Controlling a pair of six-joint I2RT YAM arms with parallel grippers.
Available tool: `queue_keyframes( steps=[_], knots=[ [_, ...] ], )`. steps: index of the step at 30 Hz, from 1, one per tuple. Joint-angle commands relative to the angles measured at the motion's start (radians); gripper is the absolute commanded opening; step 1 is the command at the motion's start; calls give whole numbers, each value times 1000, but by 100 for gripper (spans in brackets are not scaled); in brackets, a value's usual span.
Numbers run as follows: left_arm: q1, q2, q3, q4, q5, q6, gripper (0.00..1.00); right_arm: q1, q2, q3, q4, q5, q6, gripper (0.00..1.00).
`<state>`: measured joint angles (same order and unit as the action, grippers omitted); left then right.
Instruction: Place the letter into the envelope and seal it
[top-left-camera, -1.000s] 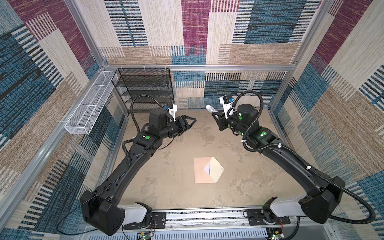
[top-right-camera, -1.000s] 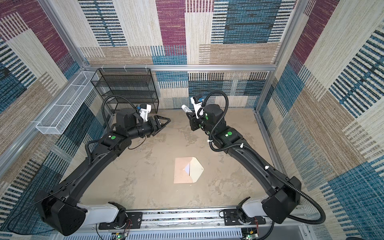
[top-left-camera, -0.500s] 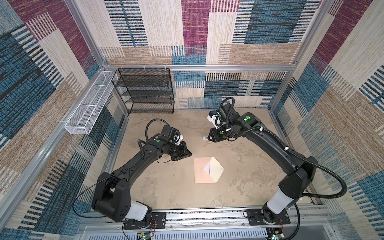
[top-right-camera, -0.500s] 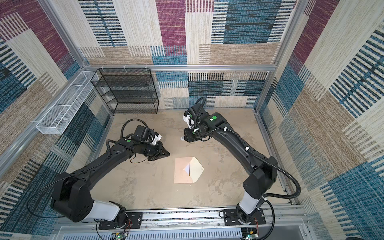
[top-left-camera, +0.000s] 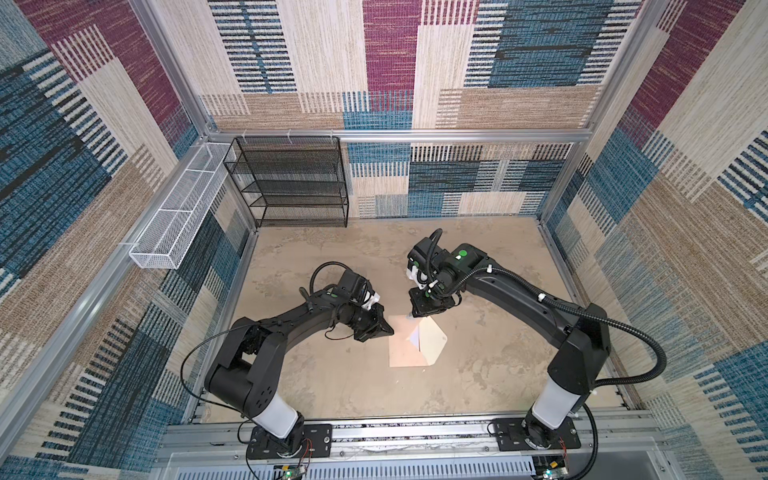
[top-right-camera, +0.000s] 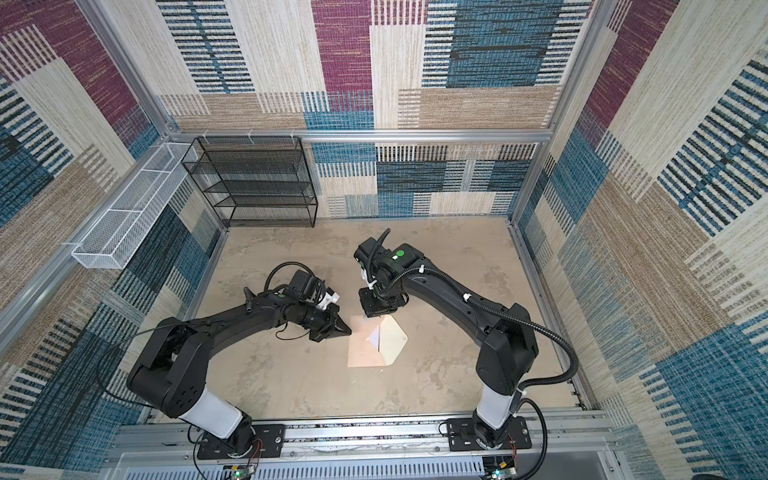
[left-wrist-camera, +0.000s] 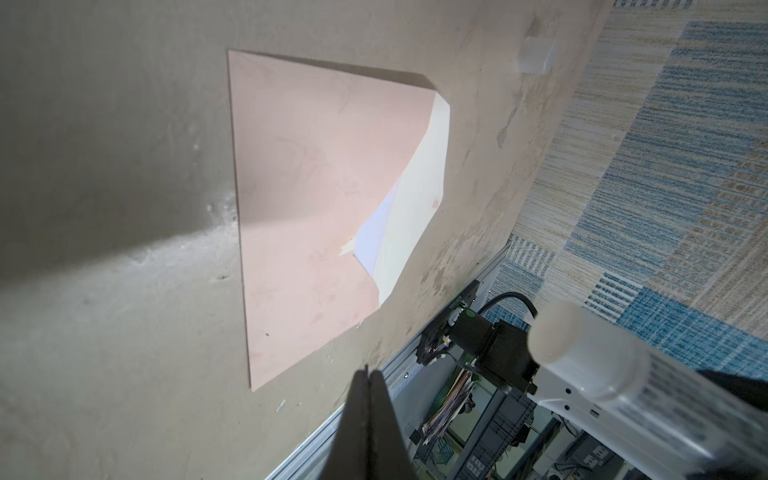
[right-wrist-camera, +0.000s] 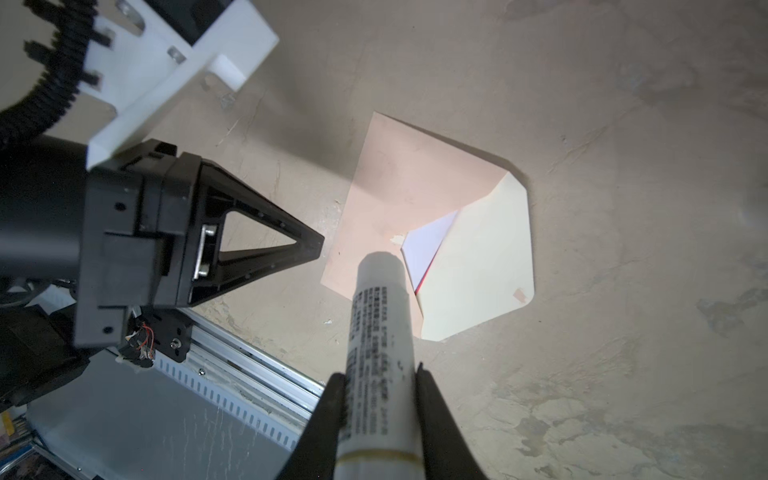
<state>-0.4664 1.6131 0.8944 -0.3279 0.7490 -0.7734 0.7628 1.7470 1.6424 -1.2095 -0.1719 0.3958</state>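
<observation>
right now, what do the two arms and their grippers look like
The left arm and right arm are black, each with a white segment above the base and a green dot near the wrist. A ribbed black hose runs along the right arm; thin black cables loop at the left. The left gripper and right gripper are black tapering wedges.

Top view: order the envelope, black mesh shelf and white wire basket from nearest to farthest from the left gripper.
1. envelope, right beside the left gripper
2. black mesh shelf, standing at the back
3. white wire basket, mounted high on the left side
</observation>
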Motion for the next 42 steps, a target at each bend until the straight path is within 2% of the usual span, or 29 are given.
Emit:
queue_keyframes(
  steps=[1, 12, 27, 42],
  knots=[
    [0, 51, -19, 143, 46, -74, 0, 17, 17, -3, -10, 27, 38, 7],
    [2, 223, 1, 297, 79, -102, 0, 66, 92, -6, -52, 32, 44, 8],
    [9, 302, 52, 127, 36, 25, 0, 109, 259, 139, -130, 111, 36, 8],
    [12, 326, 73, 59, 31, 73, 0, 119, 335, 144, -130, 115, 31, 8]
  ],
)
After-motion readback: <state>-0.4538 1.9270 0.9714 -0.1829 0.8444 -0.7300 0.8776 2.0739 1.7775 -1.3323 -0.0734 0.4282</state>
